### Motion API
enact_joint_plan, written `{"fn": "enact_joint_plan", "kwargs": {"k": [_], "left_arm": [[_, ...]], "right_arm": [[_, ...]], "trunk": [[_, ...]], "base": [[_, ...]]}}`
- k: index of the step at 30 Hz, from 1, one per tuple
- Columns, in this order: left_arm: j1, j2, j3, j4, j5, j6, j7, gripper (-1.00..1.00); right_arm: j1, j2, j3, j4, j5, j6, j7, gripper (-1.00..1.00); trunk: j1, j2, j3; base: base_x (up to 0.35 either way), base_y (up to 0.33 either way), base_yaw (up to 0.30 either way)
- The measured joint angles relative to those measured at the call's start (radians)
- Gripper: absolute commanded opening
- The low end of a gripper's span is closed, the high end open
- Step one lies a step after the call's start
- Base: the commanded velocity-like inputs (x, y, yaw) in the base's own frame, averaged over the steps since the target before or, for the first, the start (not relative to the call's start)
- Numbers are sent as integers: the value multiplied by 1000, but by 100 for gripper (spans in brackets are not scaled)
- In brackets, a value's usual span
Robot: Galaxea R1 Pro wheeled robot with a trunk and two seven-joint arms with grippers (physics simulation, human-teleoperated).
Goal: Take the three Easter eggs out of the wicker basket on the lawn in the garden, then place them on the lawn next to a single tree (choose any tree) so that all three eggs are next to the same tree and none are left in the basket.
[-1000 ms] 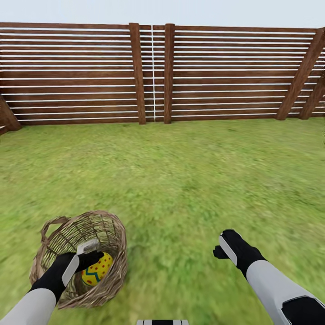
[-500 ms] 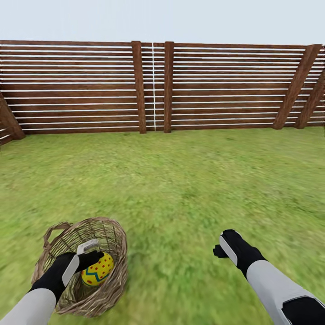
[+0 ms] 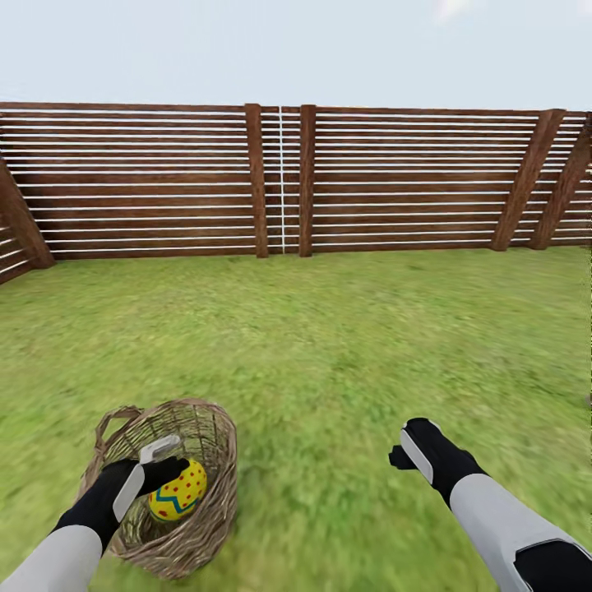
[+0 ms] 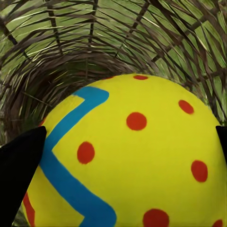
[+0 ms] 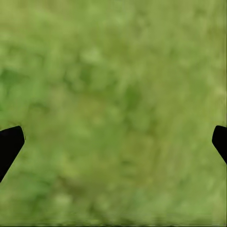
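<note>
The wicker basket [image 3: 201, 526] stands on the lawn [image 3: 329, 345] at the lower left. My left gripper [image 3: 167, 475] reaches inside it and is shut on a yellow Easter egg [image 3: 179, 492] with red dots and a teal zigzag band. In the left wrist view that egg [image 4: 137, 161] sits between the black fingertips [image 4: 19, 175], with the basket's weave [image 4: 94, 42] behind it. The other two eggs are hidden. My right gripper [image 3: 409, 454] hangs open over bare grass [image 5: 113, 94] to the right. The tree is out of view.
A dark brown slatted fence [image 3: 279, 181] closes the far side of the garden, with slanted braces at both ends. Open grass stretches between the basket and the fence.
The head view has tilted up, so the fence and basket sit lower in the picture. The held egg stands slightly higher relative to the basket. The right arm keeps its pose.
</note>
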Motion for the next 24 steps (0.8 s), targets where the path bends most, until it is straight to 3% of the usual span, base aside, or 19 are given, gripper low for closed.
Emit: {"fn": "enact_joint_plan", "kwargs": {"k": [16,24], "left_arm": [[0,0,2,0,2,0,0,-100],[0,-1,1,0,1,0,0,-100]], "right_arm": [[0,1,1,0,1,0,-1,100],[0,1,1,0,1,0,-1,100]], "trunk": [[-8,4,62],[-11,6,93]], "base": [[-27,5,0],[-161,0,0]]}}
